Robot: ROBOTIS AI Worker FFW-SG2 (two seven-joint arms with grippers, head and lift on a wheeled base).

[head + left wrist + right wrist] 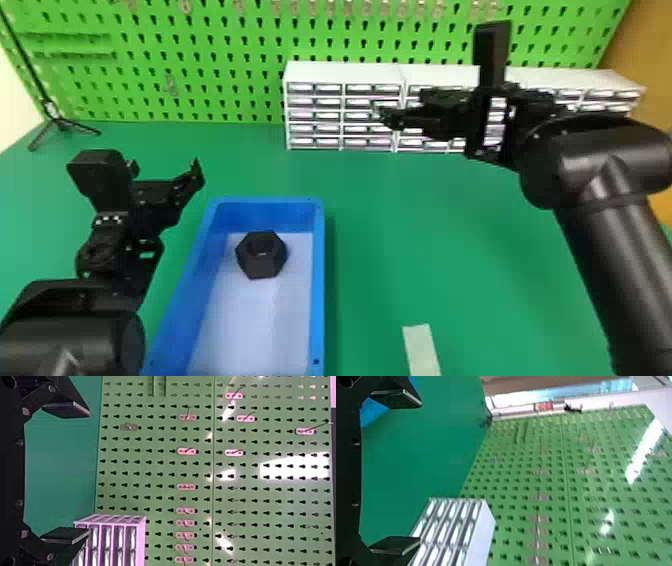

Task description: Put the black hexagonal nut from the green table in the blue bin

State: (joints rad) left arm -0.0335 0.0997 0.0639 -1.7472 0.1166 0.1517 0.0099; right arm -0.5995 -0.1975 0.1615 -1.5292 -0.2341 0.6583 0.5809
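Lettering: a small red panel (544, 406) beyond the pegboard (200, 60) carries pale marks, too blurred to read; the small black-and-white patches (108, 220) on the left arm (65, 325) are just as hard to make out.

Cut-off and hidden: the near end of the blue bin (318, 280) runs out of the head view's bottom edge, and so does a pale strip (421, 345) to its right; over on the far right, the right arm (610, 240) covers part of the white drawer cabinets (342, 75); what the drawers hold is too small to tell.

Black hexagonal nut: and there it sits, inside the blue bin, on the pale floor (255, 325) towards the far end; six-sided outline in plain sight, hole facing up, both grippers well clear of it.

Left gripper (166, 169): open and empty, its two fingers wide apart; it hangs to the left of the bin, by the far end, above the green table (390, 240).

Right gripper (387, 116): open too, nothing between the fingers, a broad gap in the right wrist view; it is up on the far right, in front of the drawer cabinets, tips towards the left.

Far side: green pegboard across the back, a row of hooks (186, 451) on it; a black tripod (60, 121) stands at the far left.
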